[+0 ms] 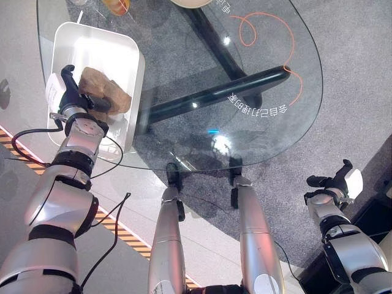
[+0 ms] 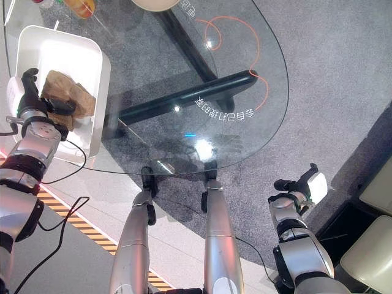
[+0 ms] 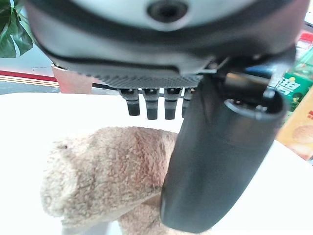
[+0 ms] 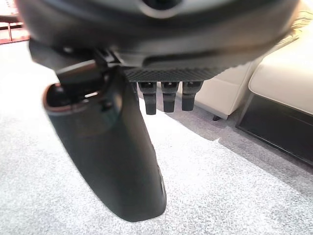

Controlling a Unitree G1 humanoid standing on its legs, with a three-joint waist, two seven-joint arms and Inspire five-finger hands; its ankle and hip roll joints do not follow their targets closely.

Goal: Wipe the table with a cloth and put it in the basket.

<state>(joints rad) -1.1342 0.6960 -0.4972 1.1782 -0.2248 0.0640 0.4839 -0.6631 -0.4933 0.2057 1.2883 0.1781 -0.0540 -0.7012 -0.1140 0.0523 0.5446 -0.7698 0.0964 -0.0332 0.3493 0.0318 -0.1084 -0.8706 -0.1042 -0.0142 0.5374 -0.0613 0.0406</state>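
A brown fuzzy cloth [image 1: 105,86] lies inside the white basket [image 1: 132,68] at the left end of the round glass table [image 1: 269,116]. My left hand [image 1: 75,92] hovers in the basket over the cloth's near side, dark fingers reaching onto it. In the left wrist view the thumb [image 3: 220,161] and fingers are straight, the cloth [image 3: 107,166] lying loose beneath them against the basket's white floor. My right hand [image 1: 334,184] hangs open off the table's near right, over grey carpet, with nothing in it [image 4: 112,156].
A dark table base [image 1: 214,92] shows through the glass. A pale plate [image 1: 191,2] and an orange item [image 1: 116,5] sit at the far edge. Striped tape [image 1: 122,236] runs along the floor at the left. Beige furniture [image 2: 370,251] stands at the lower right.
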